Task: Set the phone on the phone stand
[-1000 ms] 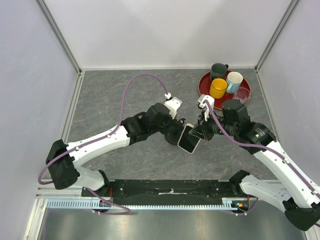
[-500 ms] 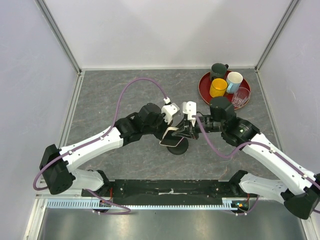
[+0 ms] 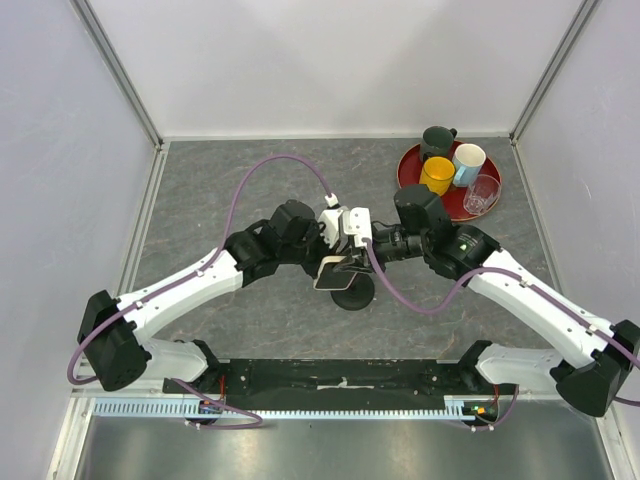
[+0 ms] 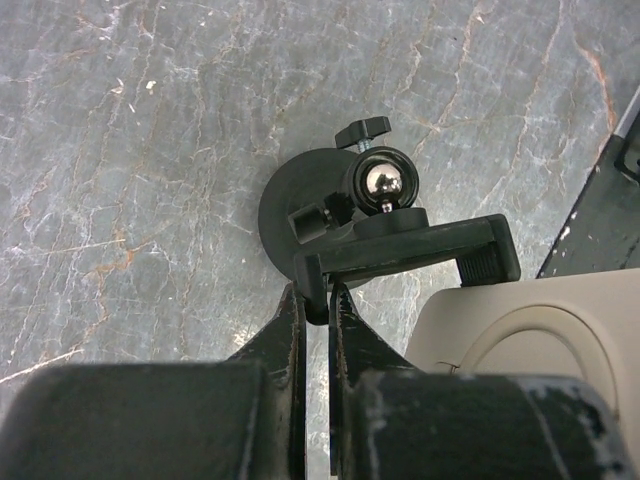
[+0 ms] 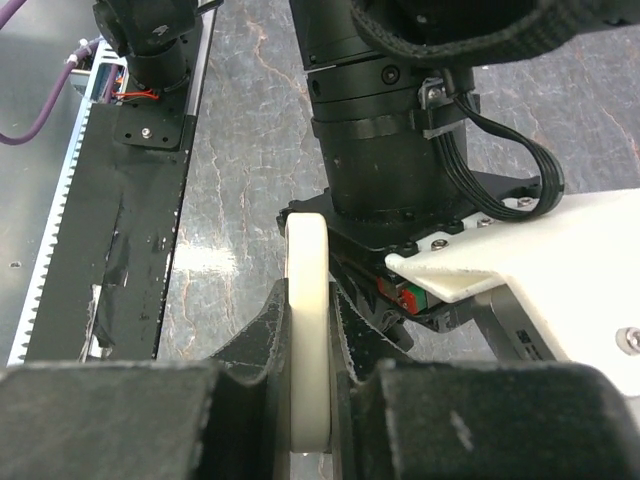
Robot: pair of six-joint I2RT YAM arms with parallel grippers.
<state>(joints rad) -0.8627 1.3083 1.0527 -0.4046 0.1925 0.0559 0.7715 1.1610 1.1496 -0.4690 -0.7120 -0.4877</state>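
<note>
- The left gripper has its jaws pinched on one end of the phone stand cradle.
- The stand's round base sits near the middle of the desk.
- The right gripper has its jaws clamped on the phone, one on each face.
- The phone hangs over the stand, just beside the cradle; whether they touch, I cannot tell.
- A red tray of cups sits by the far right corner.

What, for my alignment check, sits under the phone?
The phone stand shows its round base partly beneath the phone; in the top view the phone covers its post and cradle.
</note>
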